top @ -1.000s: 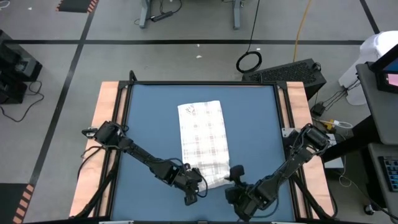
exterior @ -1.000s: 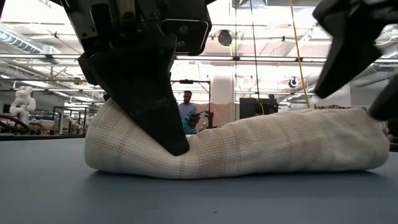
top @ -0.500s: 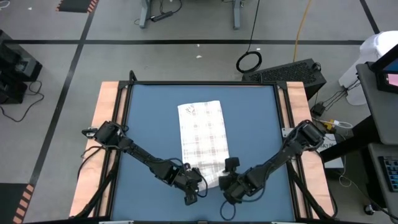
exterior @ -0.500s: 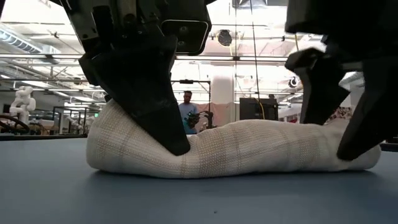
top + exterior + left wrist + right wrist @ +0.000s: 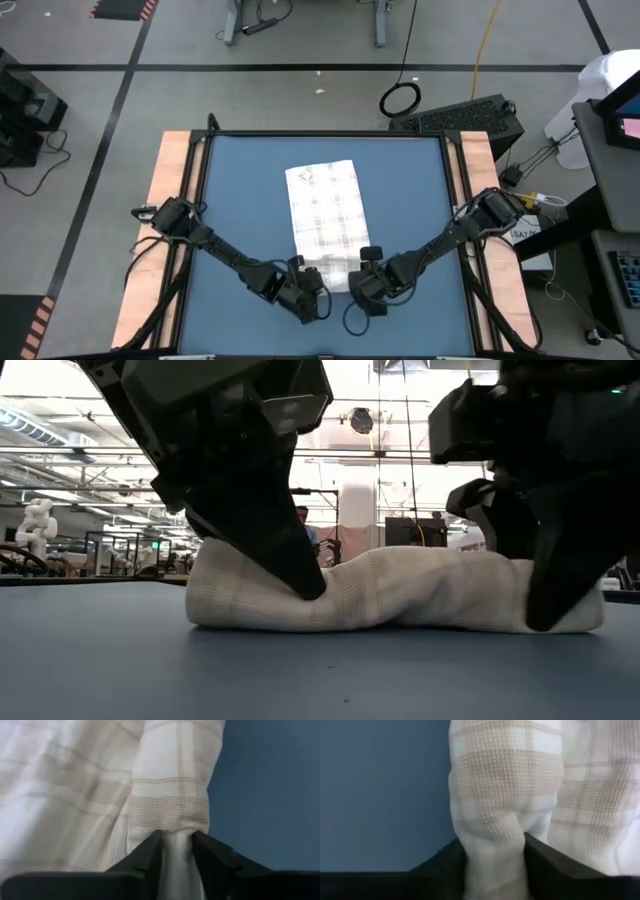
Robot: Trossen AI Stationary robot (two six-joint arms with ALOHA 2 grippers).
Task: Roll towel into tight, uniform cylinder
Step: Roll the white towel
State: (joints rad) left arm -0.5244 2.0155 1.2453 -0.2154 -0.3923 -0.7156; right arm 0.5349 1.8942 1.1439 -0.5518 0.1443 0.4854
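Rolled near end of towel pinched at both corners.
Left gripper and right gripper each gripped the roll; right had moved inward; blue mat bare either side.

No legible text; towel mark perhaps print.

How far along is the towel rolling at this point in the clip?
Done: the near end of the white checked cloth towel is curled into a short roll. In hand: the left gripper and the right gripper each pinch one end of that roll, as both wrist views show. Left: most of the towel lies flat on the blue mat, unrolled, so rolling is early.
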